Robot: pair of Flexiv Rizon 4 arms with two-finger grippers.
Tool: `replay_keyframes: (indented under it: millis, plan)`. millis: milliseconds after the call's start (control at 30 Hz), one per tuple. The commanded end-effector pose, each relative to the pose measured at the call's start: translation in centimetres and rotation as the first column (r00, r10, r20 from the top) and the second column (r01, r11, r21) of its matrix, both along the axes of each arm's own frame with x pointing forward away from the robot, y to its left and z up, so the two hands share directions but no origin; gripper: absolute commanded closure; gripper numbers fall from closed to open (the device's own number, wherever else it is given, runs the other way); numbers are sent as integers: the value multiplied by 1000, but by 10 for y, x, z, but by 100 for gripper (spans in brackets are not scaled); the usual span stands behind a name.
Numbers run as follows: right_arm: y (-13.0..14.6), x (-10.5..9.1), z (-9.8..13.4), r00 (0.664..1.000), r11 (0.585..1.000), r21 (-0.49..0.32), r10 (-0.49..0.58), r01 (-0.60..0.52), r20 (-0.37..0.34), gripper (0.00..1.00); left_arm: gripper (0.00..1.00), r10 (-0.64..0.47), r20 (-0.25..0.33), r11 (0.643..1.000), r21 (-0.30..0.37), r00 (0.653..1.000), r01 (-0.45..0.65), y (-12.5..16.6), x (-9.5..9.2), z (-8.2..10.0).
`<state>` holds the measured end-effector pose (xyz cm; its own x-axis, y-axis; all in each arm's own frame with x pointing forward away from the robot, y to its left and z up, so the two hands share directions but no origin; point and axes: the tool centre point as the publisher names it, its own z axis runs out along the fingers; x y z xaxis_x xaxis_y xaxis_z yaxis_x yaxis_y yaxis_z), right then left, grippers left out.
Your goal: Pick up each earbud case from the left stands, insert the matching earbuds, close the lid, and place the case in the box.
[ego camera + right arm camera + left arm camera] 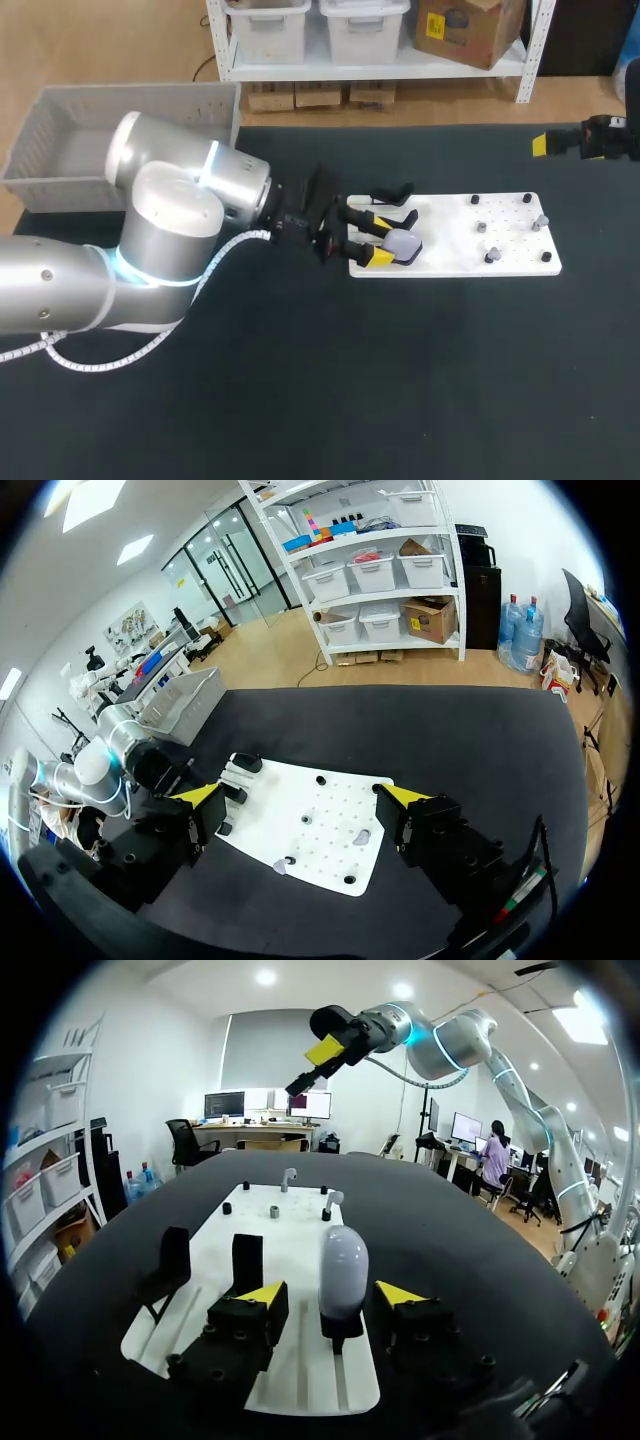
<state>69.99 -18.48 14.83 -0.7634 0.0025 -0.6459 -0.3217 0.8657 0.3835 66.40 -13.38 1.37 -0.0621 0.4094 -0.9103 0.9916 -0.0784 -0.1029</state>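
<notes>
Left gripper point(373, 240) sits open astride the earbud case point(404, 243), upright on its stand, unclamped; right gripper point(302, 798) hangs open, empty, so pick-up, earbud insertion, lid closing and boxing appear outstanding.

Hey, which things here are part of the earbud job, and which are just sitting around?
In the job: earbud case, earbuds, grey box, left gripper.
Idle for now: empty black stands, right gripper, black table.
</notes>
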Motion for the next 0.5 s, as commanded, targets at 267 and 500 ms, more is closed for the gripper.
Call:
replay_keyframes:
  millis: [267, 500]
  plan:
    - [0, -1, 1, 1000, 1000, -3, -2, 2, -1, 0, 45, -25, -4, 1000, -8, 1000, 25, -9, 3, -2]
    - [0, -1, 1, 1000, 1000, -3, -2, 2, -1, 0, 51, -21, -10, 1000, -7, 1000, 21, -8, 1, -5]
